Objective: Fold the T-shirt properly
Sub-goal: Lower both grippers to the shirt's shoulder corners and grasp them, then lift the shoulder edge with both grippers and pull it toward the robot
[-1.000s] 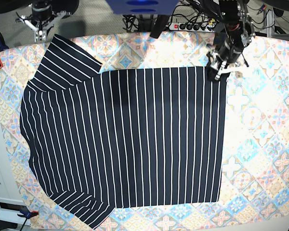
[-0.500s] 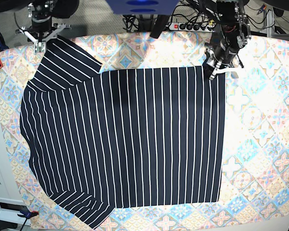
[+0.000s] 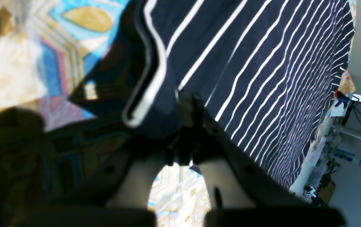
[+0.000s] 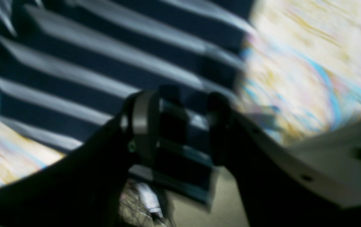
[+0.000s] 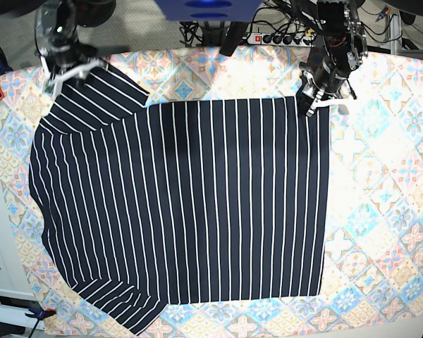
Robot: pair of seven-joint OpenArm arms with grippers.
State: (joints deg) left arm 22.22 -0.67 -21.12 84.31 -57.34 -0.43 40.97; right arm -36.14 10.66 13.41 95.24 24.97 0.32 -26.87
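**Both pincers at the shirt's far edge**

The dark navy cloth T-shirt with thin white pinstripes [image 5: 190, 204] lies spread flat across the table on its pastel floral-tile patterned tablecloth [image 5: 388, 211], collar end toward the base view's left, hem toward its right, one sleeve pointing to the far-left corner and the other to the near edge.

Over on the base view's right, the left pincer [image 5: 316, 95] sits on the far hem corner. From its wrist camera the left pincer [image 3: 183, 126] has its fingers drawn tight together with a fold of the striped T-shirt [image 3: 262, 63] bunched between them, the hemmed edge curling up beside the tips and the tablecloth [image 3: 16, 63] showing beyond it.

At the far-left corner, the right pincer [image 5: 69, 67] is down at the tip of the upper sleeve. Its wrist view is blurred, but the right pincer [image 4: 180, 126] shows a narrow gap between its two fingers, with the striped T-shirt [image 4: 104, 63] lying in that gap. Whether they actually press on the cloth, I cannot tell.
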